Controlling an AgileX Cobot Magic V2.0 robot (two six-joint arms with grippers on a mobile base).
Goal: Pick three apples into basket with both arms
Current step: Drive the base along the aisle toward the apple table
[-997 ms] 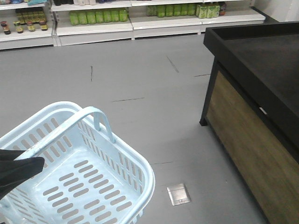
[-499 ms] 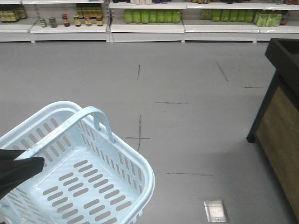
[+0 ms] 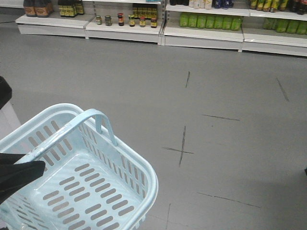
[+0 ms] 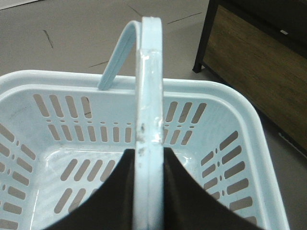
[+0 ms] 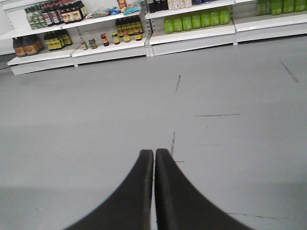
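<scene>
The pale blue basket (image 3: 144,167) hangs above the grey floor at the lower left of the front view and holds nothing. In the left wrist view my left gripper (image 4: 148,151) is shut on the basket's raised swing handle (image 4: 149,86), one black finger on each side of it. The basket's slotted walls (image 4: 230,103) spread below. The left arm's black end (image 3: 19,175) shows at the front view's left edge. My right gripper (image 5: 154,152) is shut with nothing in it, over bare floor. The apples are out of view.
White store shelves with green bottles (image 3: 208,21) and small jars (image 3: 129,20) line the far wall. A black-topped, wood-sided counter (image 4: 259,62) stands behind the basket in the left wrist view. A dark object (image 3: 4,91) juts in at the front view's left edge.
The front view has swung left: the black counter has slid out on the right and the shelves have shifted right. The basket and left gripper keep the same place in the frame.
</scene>
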